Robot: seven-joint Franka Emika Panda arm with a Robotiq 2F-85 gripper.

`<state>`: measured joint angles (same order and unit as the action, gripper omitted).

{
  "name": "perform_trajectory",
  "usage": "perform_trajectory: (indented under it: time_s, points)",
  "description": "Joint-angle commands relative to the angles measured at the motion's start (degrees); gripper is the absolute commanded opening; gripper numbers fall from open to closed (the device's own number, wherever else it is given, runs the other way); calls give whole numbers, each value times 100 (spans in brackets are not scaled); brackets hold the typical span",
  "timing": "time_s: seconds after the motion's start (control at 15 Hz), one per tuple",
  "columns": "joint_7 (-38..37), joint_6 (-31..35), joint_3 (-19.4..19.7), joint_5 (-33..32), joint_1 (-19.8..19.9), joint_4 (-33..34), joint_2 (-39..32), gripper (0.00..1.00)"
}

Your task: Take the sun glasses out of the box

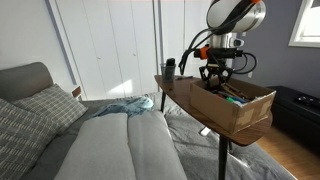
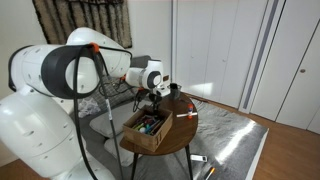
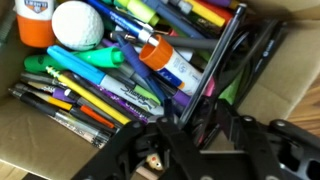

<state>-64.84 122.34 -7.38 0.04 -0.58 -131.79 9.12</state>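
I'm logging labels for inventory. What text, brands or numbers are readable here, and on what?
Only "Sharpie" can be read, on the blue-capped grey marker.
Orange-capped white tube: its print is too blurred.
Orange-and-white container: its blue print is too blurred.
Other pens in the box: their markings are too small.

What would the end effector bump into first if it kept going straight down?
Most likely the heap of pens and markers in the cardboard box, just beside what looks like the dark sunglasses. Depth is hard to judge from here.
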Motion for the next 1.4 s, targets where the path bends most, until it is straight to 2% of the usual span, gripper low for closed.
perform_trajectory:
  time_s: [0.0, 0.13, 0.2, 0.27, 0.53, 0.67, 1.13, 1.33]
  points:
    - [-293, 899, 88, -389, 99, -630, 272, 71]
    - [-461, 1143, 38, -490, 111, -728, 318, 63]
    - [-539, 1198, 0, -525, 101, -728, 309, 43]
    - [-605, 1271, -23, -559, 101, -762, 335, 41]
    - [-827, 1349, -98, -607, 88, -785, 523, 11]
    - [-863, 1255, -119, -594, 71, -754, 589, 0]
    - [-575, 1143, -102, -357, 5, -758, 1486, 1]
    - [-848, 1118, -191, -554, 235, -720, 1878, 1]
